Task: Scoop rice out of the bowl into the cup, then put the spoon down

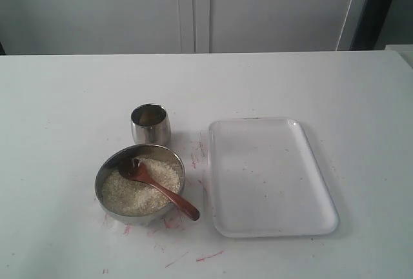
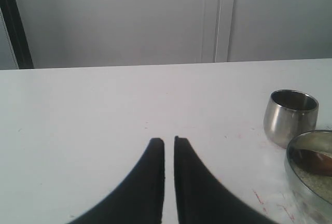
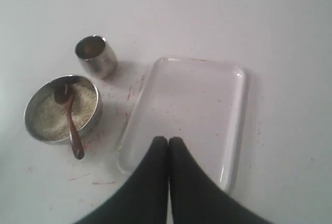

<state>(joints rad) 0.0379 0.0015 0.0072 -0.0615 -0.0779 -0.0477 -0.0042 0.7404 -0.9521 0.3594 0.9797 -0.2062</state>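
L tool (image 2: pixel 169 142) part open, R tool (image 3: pixel 169 141) closed, empty, wrist views only; spoon (image 1: pixel 161 190) in bowl (image 1: pixel 99 187).

Shiny steel bowl (image 1: pixel 110 174) and cup (image 1: pixel 150 124); wooden spoon (image 1: pixel 158 188); clear plastic tray (image 1: pixel 271 175).

In my left wrist view the edge crops the bowl (image 2: pixel 294 175), and the cup (image 1: pixel 151 130) is at its upper left.

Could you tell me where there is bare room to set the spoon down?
The tray right of the bowl is bare, as is the table left of the cup. It is crowded where cup, bowl and tray sit close.
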